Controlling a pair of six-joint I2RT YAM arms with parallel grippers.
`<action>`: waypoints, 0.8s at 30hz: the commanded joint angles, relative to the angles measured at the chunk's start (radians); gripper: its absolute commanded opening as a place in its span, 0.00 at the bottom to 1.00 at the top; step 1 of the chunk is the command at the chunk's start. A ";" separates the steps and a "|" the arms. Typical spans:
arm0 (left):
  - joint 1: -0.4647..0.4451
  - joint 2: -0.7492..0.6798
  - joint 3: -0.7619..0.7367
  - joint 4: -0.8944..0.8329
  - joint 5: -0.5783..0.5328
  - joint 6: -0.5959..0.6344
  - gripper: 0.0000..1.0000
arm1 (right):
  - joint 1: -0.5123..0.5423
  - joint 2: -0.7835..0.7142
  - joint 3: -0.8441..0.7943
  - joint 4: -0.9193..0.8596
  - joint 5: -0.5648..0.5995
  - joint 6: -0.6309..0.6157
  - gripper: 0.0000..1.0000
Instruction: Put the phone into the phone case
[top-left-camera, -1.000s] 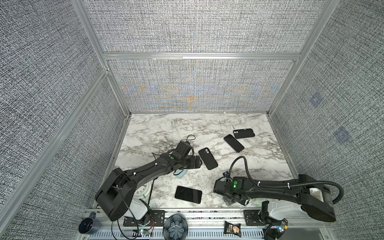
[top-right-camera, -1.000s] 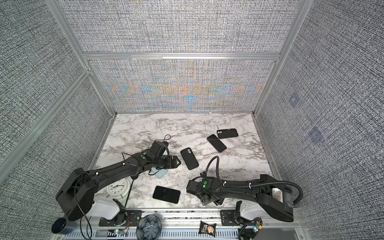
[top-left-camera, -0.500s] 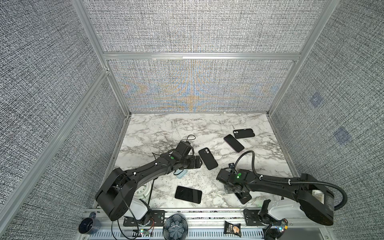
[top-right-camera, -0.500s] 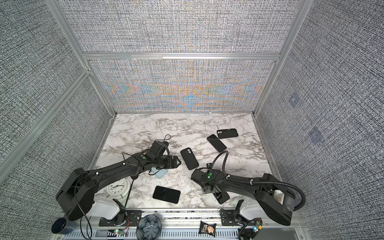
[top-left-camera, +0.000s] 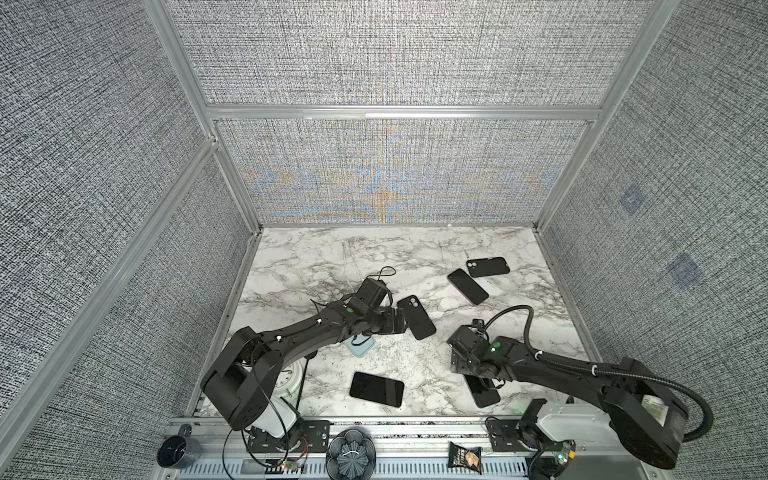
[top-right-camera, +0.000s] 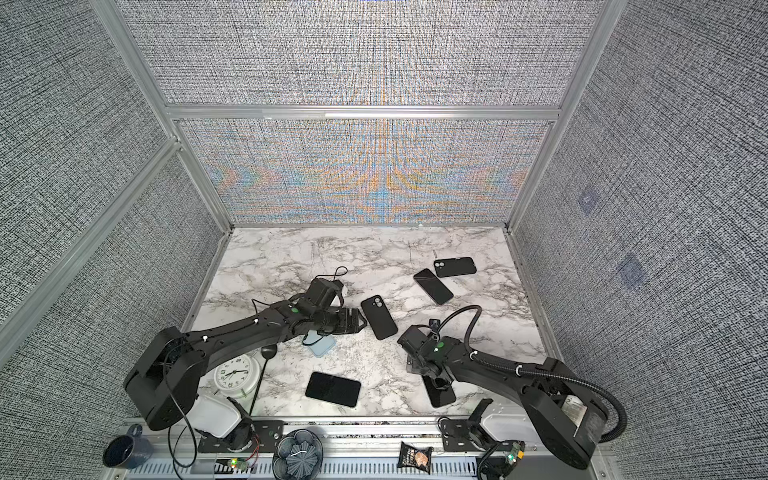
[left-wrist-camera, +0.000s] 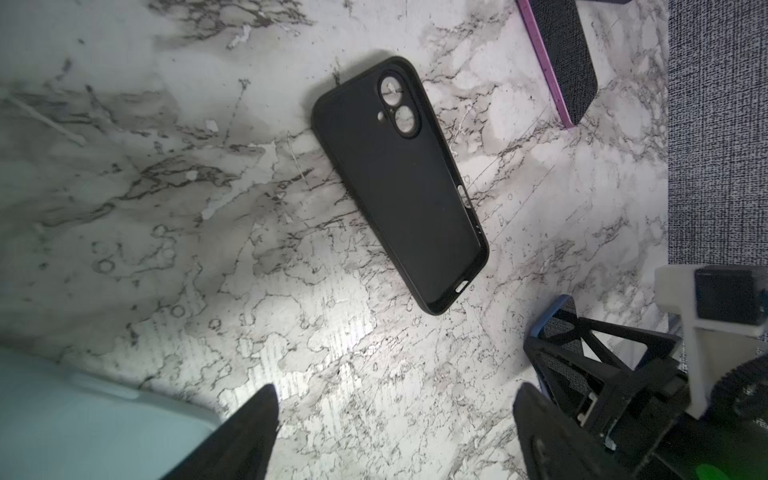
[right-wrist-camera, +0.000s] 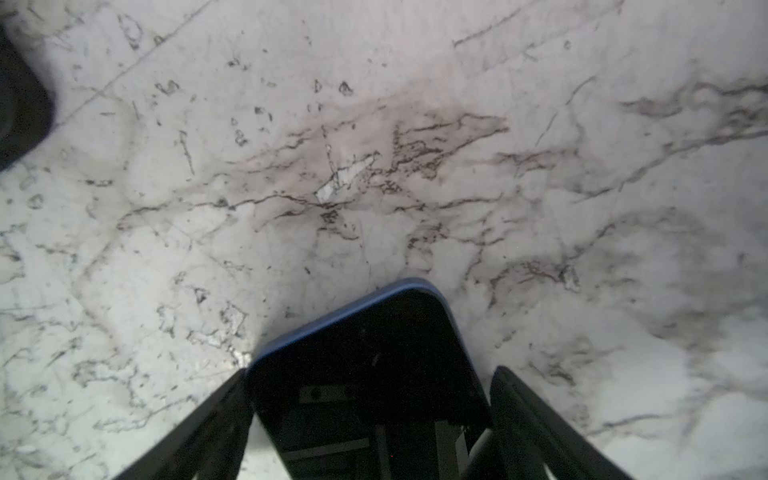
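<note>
Marbled white table (top-left-camera: 316, 257) fills the floor of a booth with grey fabric walls on three sides. We see the phone (top-left-camera: 484, 395), blue at its edge and screen up, lying flat near the front edge, on the right in both top views. The right gripper (right-wrist-camera: 370, 374) stands over it with the jaws wide, one on each long side. One finger (right-wrist-camera: 216, 415) is close against the blue edge, and we cannot tell if it presses. The black case (top-left-camera: 416, 318) lies apart from the phone, toward the middle of the table, hollow side up and empty. The left gripper (left-wrist-camera: 395, 436) is just beside this case, jaws wide, only bare marble between them. Under the left arm lies a light blue case (top-left-camera: 360, 347). A dark phone (top-left-camera: 376, 388) lies near the front. A purple-edged phone (top-left-camera: 467, 286) and a second black case (top-left-camera: 487, 267) lie just beside each other toward the far right.
</note>
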 joint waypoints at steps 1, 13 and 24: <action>0.001 0.010 0.005 0.015 0.012 0.018 0.89 | -0.008 0.010 -0.039 -0.113 -0.079 0.023 0.90; 0.001 0.014 -0.013 0.034 0.016 0.021 0.89 | 0.069 0.092 0.046 -0.173 -0.056 0.039 0.80; 0.023 -0.023 -0.044 0.030 0.025 0.022 0.89 | 0.081 0.175 0.127 -0.089 -0.070 -0.148 0.70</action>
